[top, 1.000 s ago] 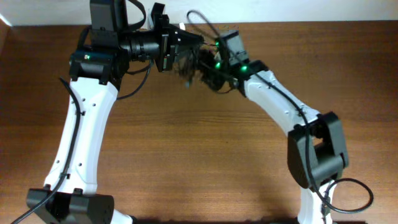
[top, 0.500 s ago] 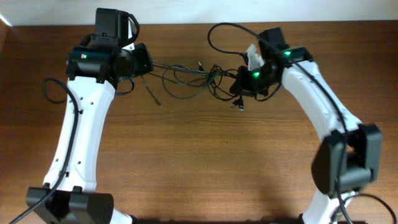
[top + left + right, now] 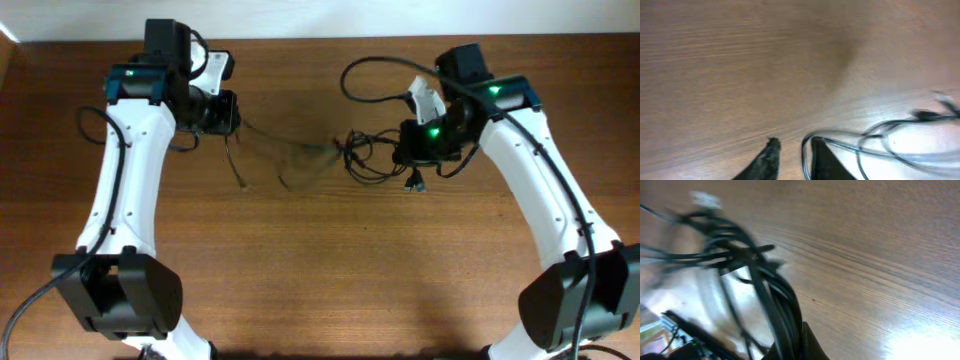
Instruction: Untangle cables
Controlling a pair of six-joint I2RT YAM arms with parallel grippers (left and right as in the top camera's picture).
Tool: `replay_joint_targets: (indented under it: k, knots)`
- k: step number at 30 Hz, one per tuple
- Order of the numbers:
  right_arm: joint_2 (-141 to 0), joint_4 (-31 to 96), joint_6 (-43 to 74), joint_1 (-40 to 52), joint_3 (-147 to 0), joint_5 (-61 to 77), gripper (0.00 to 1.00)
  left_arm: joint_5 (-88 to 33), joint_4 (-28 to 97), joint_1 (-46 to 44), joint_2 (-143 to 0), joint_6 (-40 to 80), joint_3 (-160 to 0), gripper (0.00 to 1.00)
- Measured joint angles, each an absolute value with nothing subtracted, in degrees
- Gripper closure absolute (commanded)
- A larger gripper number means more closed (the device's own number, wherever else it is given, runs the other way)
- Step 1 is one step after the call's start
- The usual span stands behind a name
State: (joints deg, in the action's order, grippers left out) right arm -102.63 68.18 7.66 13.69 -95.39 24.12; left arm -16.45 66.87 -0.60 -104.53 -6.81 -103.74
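Black and thin, the cables [image 3: 352, 158] are strung between your two arms across the wooden table [image 3: 320, 280]. The tangled part sits close to the right arm, and a few pale, blurred strands run from it toward the left. Your left gripper [image 3: 228, 112] is slightly open and still opening: in its wrist view a gap shows between the fingers [image 3: 769, 152], with strands looped beside them, so I judge it not pinched on any cord. A loose end [image 3: 238, 175] trails down from that side. Your right gripper [image 3: 412, 150] sits right against the tangle. Its wrist view shows a thick bundle of cords running down into the fingertips at the bottom edge. It looks clamped on that bundle, though the pads themselves are mostly out of frame. Small plugs [image 3: 415, 182] dangle just below it.

Expect these cords to be very light and limp — they will sag, swing and spring back into loops. They put up little resistance until the knot bites, and then pulling harder only tightens it. The jacket looks smooth, so a single strand could slip through a loose pinch.

Take hold of one cord at a time, near a plug end or just beside the tangle where it leaves the knot. Avoid grabbing the whole bundle — that grip locks the crossings together.
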Motion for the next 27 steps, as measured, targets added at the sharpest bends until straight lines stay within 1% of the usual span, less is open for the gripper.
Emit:
replay_joint_targets:
  k: [1,2,6,10,11,14,17,19,21,24,27]
  knots:
    - [-102.6,68.2,8.2,14.7,-95.3,22.7,0.96,-18.8,67.8,-0.4,-104.5,-9.5,-103.7,0.35]
    - [-102.6,68.2,8.6,15.3,-95.3,21.9,0.96,-19.7,67.9,-0.4,-104.5,-10.8,-103.7,0.33]
    - [-102.7,68.1,9.8,16.3,-95.3,20.8,0.96,-21.5,68.0,-0.4,-104.5,-17.6,-103.7,0.34]
    - [-104.2,67.3,11.6,16.5,-95.3,20.7,0.96,-22.4,68.5,-2.2,-104.9,-20.4,-103.7,0.32]
    - [-104.8,67.1,11.8,16.5,-95.3,20.8,0.96,-22.9,68.4,-2.9,-105.1,-20.7,-103.5,0.3]
    - [-105.3,66.0,12.3,16.5,-95.3,20.8,0.96,-27.4,68.3,-6.9,-106.4,-21.5,-100.4,0.18]
    - [-105.3,65.5,13.3,16.2,-95.3,21.6,0.96,-28.3,66.2,-11.5,-107.0,-19.6,-99.1,0.18]
    - [-105.3,64.9,13.5,15.4,-95.3,23.6,0.96,-26.8,62.9,-14.2,-107.0,-15.5,-99.1,0.23]
    - [-105.3,64.5,14.4,13.9,-95.3,25.3,0.96,-25.5,60.0,-14.7,-105.8,-11.5,-99.0,0.24]
    - [-105.3,63.0,15.0,11.7,-95.2,28.1,0.96,-23.9,53.7,-15.1,-98.4,-8.6,-95.9,0.22]
    - [-105.3,63.0,15.2,10.7,-95.2,30.2,0.96,-22.4,45.5,-18.0,-93.1,-7.7,-87.9,0.22]
